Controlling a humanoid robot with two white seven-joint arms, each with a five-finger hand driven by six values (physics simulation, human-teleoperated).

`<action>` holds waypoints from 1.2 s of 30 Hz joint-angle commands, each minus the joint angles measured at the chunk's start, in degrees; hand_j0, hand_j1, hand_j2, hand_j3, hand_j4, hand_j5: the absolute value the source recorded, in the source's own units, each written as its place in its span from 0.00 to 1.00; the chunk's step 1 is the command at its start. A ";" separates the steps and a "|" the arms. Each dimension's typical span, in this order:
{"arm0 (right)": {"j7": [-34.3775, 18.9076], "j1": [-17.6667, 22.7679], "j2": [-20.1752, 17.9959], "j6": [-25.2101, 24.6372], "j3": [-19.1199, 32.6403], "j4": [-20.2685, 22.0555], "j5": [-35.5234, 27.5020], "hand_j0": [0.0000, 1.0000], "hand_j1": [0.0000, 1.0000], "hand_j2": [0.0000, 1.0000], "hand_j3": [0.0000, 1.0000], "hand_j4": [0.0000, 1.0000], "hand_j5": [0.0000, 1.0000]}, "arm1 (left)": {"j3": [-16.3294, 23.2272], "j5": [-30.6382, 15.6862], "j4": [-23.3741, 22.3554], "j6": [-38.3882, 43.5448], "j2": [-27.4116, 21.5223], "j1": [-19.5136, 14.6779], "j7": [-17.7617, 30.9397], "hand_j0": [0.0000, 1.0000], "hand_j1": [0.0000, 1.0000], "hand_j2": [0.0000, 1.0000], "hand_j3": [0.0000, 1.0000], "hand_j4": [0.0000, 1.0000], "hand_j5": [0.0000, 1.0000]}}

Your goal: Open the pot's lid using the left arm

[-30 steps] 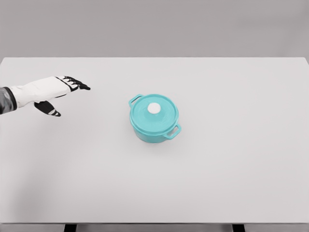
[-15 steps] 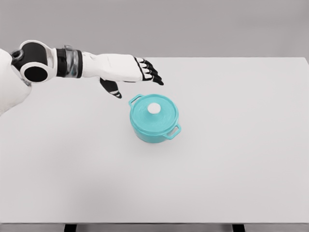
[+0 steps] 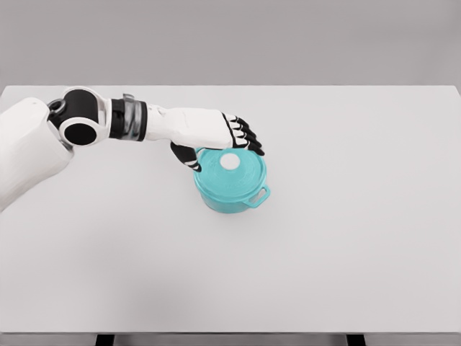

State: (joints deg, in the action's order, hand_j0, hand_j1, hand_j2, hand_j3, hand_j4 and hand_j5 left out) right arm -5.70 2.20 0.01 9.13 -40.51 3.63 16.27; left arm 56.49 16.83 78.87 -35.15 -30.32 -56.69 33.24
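A teal pot with two side handles stands near the middle of the white table. Its teal lid is on, with a round white knob at its centre. My left hand reaches in from the left and hovers over the pot's far-left rim. Its black fingers are spread above the lid's back edge and the thumb hangs by the left handle. The knob shows free between them, and the hand holds nothing. The right arm is out of view.
The left arm has swung right and forward from the table's left side to just above the pot's far-left rim. Pot and lid have not moved.
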 commanded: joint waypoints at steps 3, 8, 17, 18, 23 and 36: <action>-0.01 0.00 -0.01 0.01 0.00 0.06 -0.01 1.00 1.00 1.00 1.00 1.00 1.00 | 0.02 1.10 -0.21 0.15 0.35 0.00 0.07 0.97 0.97 0.97 0.97 0.97 0.97; -0.01 0.00 -0.01 0.01 0.00 0.06 -0.01 1.00 1.00 1.00 1.00 1.00 1.00 | 0.11 1.37 -0.21 0.15 0.88 0.00 0.07 0.89 0.89 0.89 0.89 0.89 0.89; -0.01 0.00 -0.01 0.01 0.00 0.06 -0.01 1.00 1.00 1.00 1.00 1.00 1.00 | 0.46 6.20 -1.44 0.15 1.67 0.62 0.07 0.89 0.89 0.89 0.89 0.89 0.89; -0.01 0.00 -0.01 0.01 0.00 0.06 -0.01 1.00 1.00 1.00 1.00 1.00 1.00 | 0.55 6.29 -1.70 0.15 2.20 0.62 0.07 0.89 0.89 0.89 0.89 0.89 0.89; -0.01 0.00 -0.01 0.01 0.00 -0.02 -0.01 1.00 1.00 1.00 1.00 1.00 1.00 | 0.81 6.99 -1.79 0.15 2.55 0.62 0.07 0.89 0.89 0.89 0.89 0.89 0.89; -0.01 0.00 -0.01 0.01 0.00 -0.02 -0.01 1.00 1.00 1.00 1.00 1.00 1.00 | 0.19 6.03 -1.44 0.15 2.38 0.35 -0.02 0.89 0.89 0.89 0.89 0.89 0.89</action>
State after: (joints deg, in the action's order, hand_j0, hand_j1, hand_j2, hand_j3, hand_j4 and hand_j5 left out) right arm -5.70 2.20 0.01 9.13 -40.51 3.63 16.27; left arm 56.85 23.19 77.38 -35.07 -27.90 -56.34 33.21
